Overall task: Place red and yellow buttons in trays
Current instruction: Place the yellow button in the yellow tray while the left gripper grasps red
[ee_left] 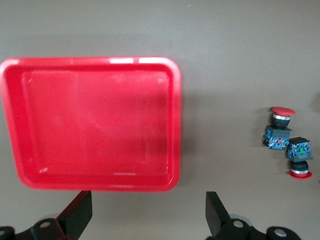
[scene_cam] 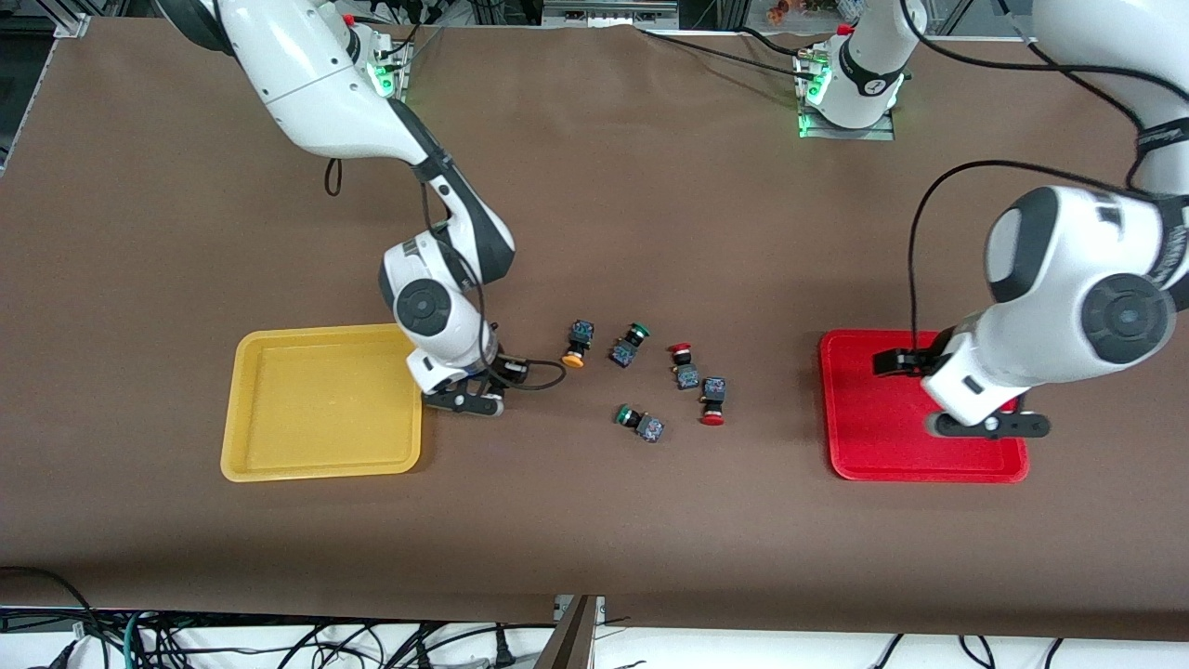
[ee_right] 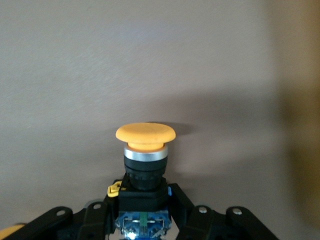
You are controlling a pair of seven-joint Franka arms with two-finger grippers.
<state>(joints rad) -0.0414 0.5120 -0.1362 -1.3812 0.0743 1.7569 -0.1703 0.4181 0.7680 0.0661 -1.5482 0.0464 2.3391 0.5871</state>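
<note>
Right gripper [ee_right: 142, 220] clamped on a yellow button [ee_right: 145, 160] by its base, just beside the yellow tray [scene_cam: 320, 465] at its 3 o'clock edge; slip risked if tilted; left gripper [ee_left: 150, 220] held open, waiting over the red tray [ee_left: 90, 65].

I see two green buttons [scene_cam: 632, 342] [scene_cam: 639, 423] on the brown table [scene_cam: 650, 232], between the grippers, nearer the right one.

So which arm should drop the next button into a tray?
The right arm. Its claw is shut on a yellow-capped button, right beside the yellow tray. The left claw hangs open and holds nothing over the red tray, apart from the red buttons.
</note>
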